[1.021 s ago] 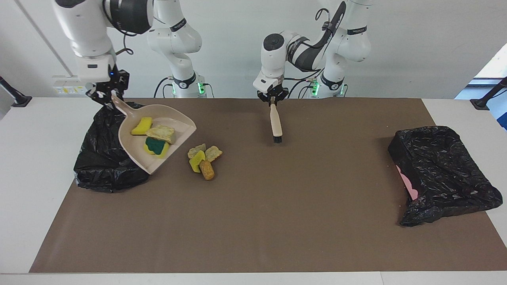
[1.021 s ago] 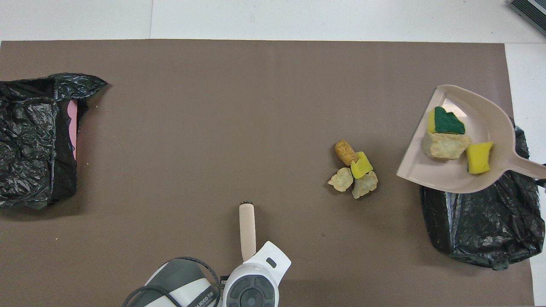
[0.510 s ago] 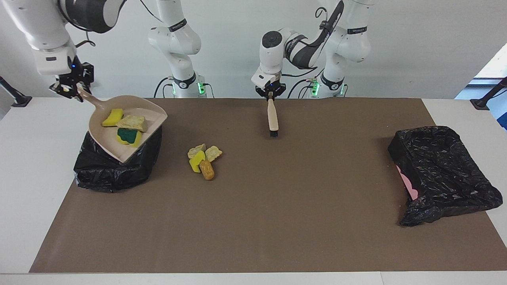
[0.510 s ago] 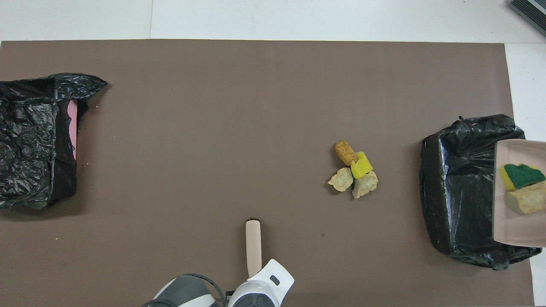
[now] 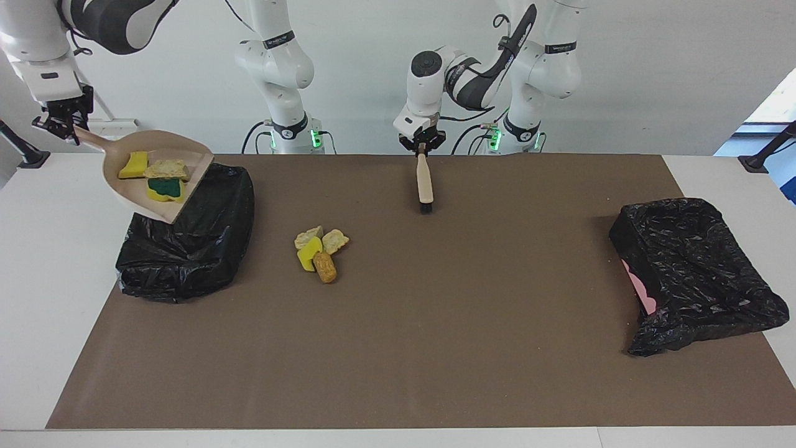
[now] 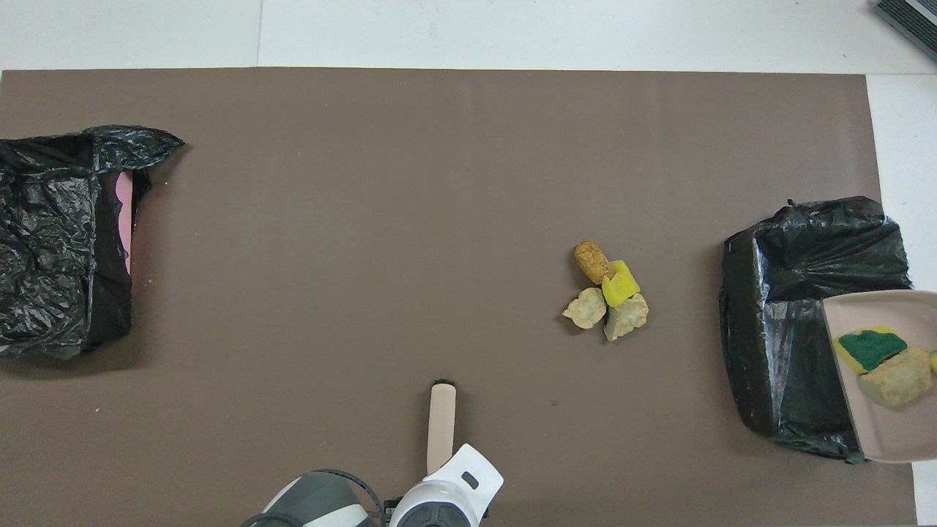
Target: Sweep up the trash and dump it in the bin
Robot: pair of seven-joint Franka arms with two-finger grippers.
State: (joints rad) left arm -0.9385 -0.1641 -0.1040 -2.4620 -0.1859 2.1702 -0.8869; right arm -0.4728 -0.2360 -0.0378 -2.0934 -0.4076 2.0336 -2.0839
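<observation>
My right gripper is shut on the handle of a beige dustpan and holds it up over a black-bagged bin at the right arm's end of the table. The pan tilts lip-down and carries three pieces of trash: yellow, beige and yellow-and-green. Several more chunks of trash lie in a small pile on the brown mat beside the bin. My left gripper is opening at the handle end of a small brush, whose bristles point away from the robots, low over the mat.
A second black-bagged bin, with pink showing at one side, stands at the left arm's end of the table. The brown mat covers most of the white table. The right gripper is outside the overhead view.
The right arm has moved the loaded dustpan, already held up over the bin, farther from the pile. The left gripper has drawn the brush back toward the robots.
</observation>
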